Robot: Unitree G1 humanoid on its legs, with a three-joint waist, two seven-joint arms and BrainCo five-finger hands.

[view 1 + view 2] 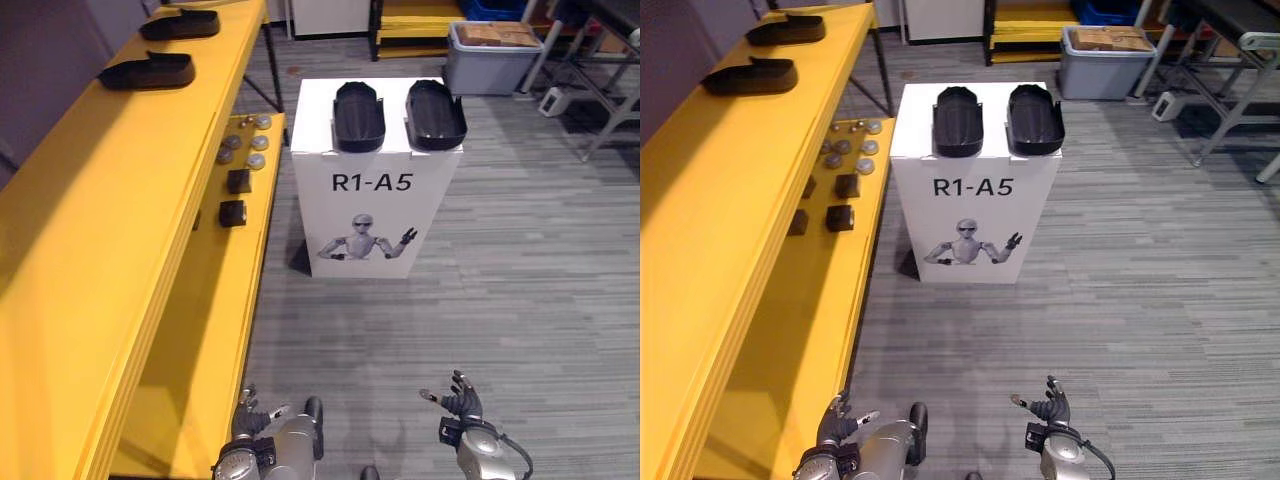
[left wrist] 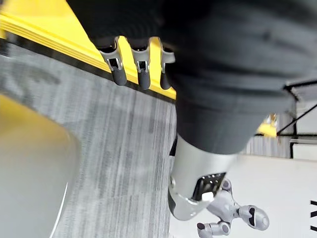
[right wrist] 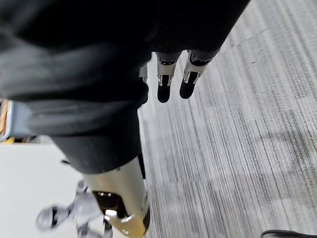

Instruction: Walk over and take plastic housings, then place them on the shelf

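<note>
Well ahead of the left hand [image 1: 250, 418], round bits [image 1: 245, 143] on the shelf [image 1: 210, 340] were too small to identify; far beyond the right hand [image 1: 462, 405], a blue crate [image 1: 495, 8] was cut off.

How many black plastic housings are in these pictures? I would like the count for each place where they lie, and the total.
On the white box: 2 housings, left one, right one.
On the yellow shelf top: 2 housings, nearer one, farther one.
Total: 4 housings.
</note>
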